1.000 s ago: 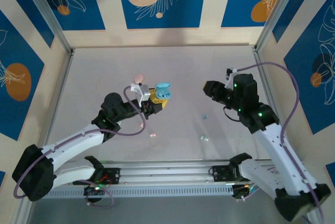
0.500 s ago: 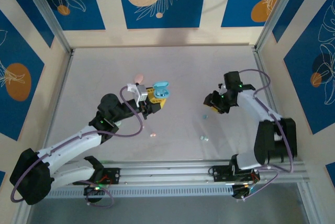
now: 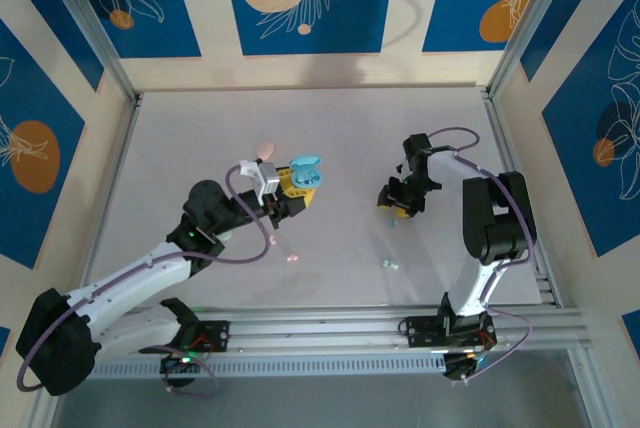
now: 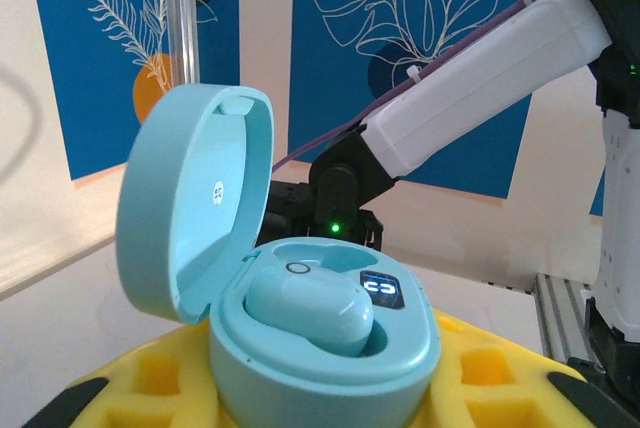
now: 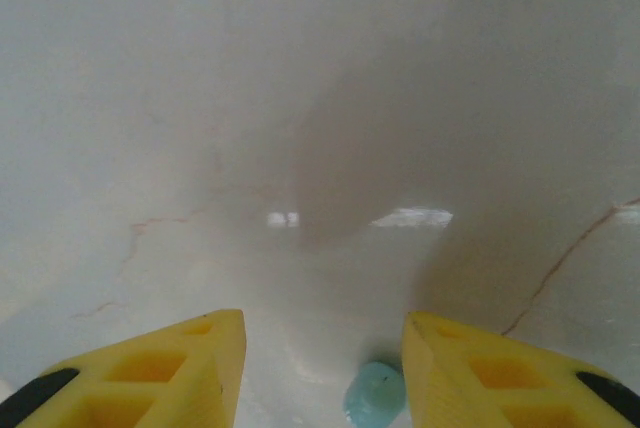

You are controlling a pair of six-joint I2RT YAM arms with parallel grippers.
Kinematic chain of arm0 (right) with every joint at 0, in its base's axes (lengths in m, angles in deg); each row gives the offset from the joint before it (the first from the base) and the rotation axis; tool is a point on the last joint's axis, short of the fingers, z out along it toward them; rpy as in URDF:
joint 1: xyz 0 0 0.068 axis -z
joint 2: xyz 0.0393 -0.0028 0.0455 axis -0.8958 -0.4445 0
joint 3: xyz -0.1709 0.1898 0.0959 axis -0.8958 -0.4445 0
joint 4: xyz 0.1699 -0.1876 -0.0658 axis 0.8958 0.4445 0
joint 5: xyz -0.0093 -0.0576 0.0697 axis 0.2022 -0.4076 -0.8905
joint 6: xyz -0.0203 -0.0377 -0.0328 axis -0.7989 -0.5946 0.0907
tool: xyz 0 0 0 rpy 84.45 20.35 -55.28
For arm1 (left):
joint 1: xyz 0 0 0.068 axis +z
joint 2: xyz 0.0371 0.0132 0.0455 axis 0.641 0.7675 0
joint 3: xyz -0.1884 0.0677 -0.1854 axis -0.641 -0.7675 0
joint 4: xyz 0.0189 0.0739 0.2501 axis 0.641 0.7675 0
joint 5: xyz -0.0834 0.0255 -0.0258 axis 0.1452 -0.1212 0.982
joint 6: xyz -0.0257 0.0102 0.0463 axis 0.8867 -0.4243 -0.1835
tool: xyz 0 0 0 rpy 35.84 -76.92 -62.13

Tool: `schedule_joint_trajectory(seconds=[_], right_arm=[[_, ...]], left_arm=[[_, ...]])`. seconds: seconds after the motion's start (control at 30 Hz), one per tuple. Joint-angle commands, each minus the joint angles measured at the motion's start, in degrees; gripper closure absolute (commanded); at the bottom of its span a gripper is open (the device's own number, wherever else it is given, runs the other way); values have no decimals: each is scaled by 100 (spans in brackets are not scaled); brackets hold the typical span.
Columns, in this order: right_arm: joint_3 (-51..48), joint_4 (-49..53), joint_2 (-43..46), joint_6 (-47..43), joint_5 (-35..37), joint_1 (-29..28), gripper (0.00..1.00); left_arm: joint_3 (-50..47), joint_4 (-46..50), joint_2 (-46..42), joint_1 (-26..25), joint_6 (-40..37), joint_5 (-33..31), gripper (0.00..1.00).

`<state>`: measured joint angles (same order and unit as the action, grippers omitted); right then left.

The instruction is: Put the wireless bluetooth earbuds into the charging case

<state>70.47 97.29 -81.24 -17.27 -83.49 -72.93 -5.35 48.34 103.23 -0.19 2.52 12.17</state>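
My left gripper (image 3: 291,189) is shut on the pale blue charging case (image 3: 307,172), held up off the table with its lid open. In the left wrist view the case (image 4: 330,363) sits between the yellow fingers (image 4: 135,383), and one pale blue earbud (image 4: 310,310) lies in its well. My right gripper (image 3: 399,206) is down at the table, open. In the right wrist view a loose pale blue earbud (image 5: 374,395) lies between the fingers (image 5: 190,368), close to the right one; the same bud (image 3: 393,224) lies just below the gripper in the top view.
Another pale bud (image 3: 390,263) lies nearer the front, and a pink bud (image 3: 292,257) lies under the left arm. A pink case (image 3: 265,150) sits behind the left gripper. Metal frame posts and patterned walls ring the table (image 3: 340,128).
The right arm has folded in and swung left and down, bringing its open gripper to the table around the blue bud. The left arm with the case has barely moved.
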Motion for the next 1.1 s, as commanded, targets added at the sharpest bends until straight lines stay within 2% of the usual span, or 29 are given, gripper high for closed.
schedule_joint_trajectory(seconds=[0.0,0.5,0.7,1.07], right_arm=[[94,317,-15,18,16,-17,53],[-195,742,179,455,99,-359,55],[-284,744,296,555,-196,-610,55],[-339,827,365,656,-155,-760,54]], left_arm=[[-35,-67,-69,-76,27,-64,67],[-67,39,-159,-74,-94,-124,67],[-68,-24,-76,-78,-83,-101,67],[-68,-26,-75,-74,-92,-109,67]])
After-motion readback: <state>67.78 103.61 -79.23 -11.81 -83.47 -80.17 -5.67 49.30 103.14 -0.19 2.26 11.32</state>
